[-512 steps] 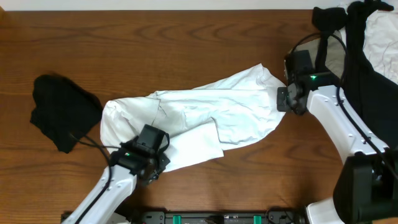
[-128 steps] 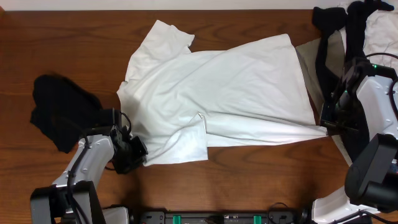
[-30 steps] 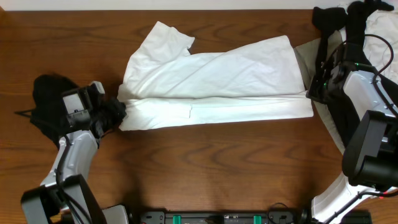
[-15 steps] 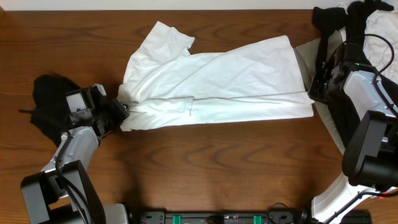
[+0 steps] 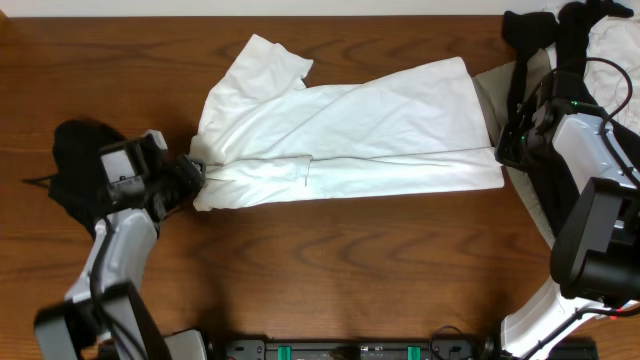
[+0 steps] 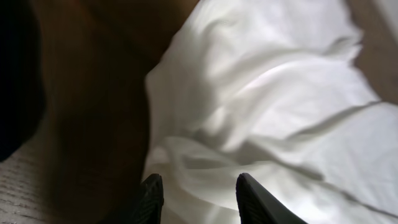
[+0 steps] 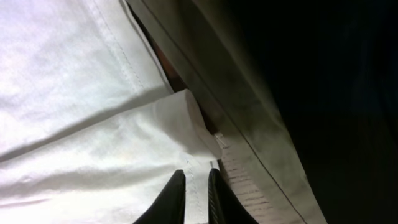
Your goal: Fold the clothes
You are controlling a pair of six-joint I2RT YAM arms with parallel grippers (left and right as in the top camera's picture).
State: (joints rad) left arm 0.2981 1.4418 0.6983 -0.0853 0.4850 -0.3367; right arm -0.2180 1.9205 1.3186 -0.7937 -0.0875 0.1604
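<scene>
Brown wooden table overhead: the white T-shirt lies across the middle, its lower edge turned up in 1 lengthwise fold. The left gripper sits at its left end, the right gripper at its right.

Left wrist: jaws moderately apart over cloth, gripping nothing.

Right wrist: jaws narrowly parted at the shirt's corner, seemingly free.

Further folds, the black garment and the corner pile look undone.

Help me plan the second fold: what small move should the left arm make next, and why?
Probably move the left fingers right, in over the left end of the white T-shirt. The lower long edge already lies folded up, these and the right fingers stand parted, holding nothing, and a sleeve sticks out unfolded.
</scene>
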